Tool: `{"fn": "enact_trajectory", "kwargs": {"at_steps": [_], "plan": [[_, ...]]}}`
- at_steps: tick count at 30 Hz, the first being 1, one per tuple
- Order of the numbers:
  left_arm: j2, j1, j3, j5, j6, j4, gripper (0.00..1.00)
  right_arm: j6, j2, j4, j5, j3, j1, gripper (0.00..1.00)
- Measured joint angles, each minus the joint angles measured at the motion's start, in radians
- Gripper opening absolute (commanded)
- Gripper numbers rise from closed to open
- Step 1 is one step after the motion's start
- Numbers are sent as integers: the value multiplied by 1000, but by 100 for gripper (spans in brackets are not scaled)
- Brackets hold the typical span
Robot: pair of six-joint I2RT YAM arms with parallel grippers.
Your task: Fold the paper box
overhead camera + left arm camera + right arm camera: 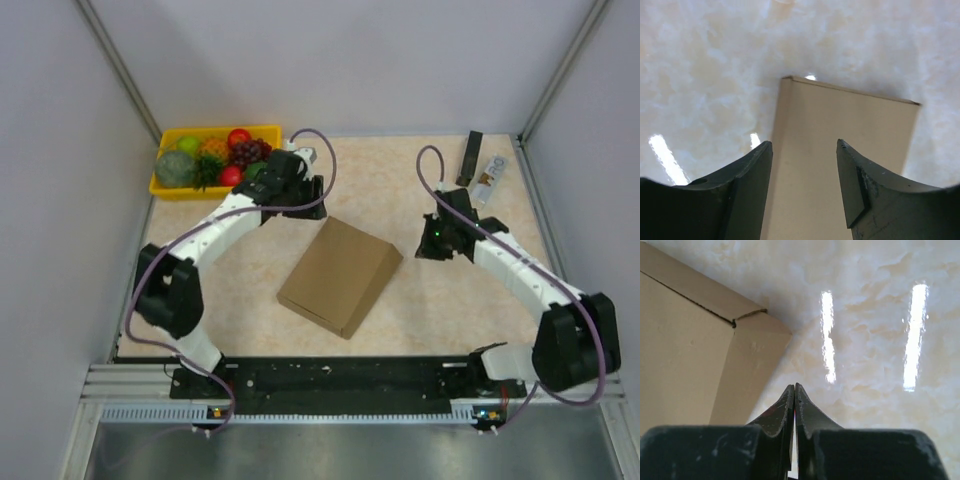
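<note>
Paper box [340, 276]: one, apparently closed.

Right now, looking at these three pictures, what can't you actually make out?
Top view: the box hides its inside and underside behind its own closed panels.
Left wrist view: the box's near end is cut off by the bottom edge and the left tool.
Right wrist view: most of the box is cut off by the left edge.
Top view: the fruit tray is partly behind the left arm; the black bar and packet are too small to identify.
</note>
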State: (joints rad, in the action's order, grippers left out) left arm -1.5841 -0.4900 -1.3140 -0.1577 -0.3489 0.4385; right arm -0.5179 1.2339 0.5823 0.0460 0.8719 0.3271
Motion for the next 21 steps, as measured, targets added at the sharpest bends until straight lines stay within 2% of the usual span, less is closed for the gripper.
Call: {"fn": "enact_trajectory", "kwargs": {"at_steps": [4,7,12,15,21], "plan": [[-225,14,-161,74,58,76,55,84,181,11,53,102,-10,0],[-312,20,-212,96,85,115,53,120,294,17,83,166,-10,0],[-346,22,-216,97,109,152,54,144,389,34,118,241,-10,0],[-353,22,-216,82,114,152,52,144,435,37,140,280,-8,0],[-373,22,-225,30,115,148,50,141,475,45,137,289,9,0]]}}
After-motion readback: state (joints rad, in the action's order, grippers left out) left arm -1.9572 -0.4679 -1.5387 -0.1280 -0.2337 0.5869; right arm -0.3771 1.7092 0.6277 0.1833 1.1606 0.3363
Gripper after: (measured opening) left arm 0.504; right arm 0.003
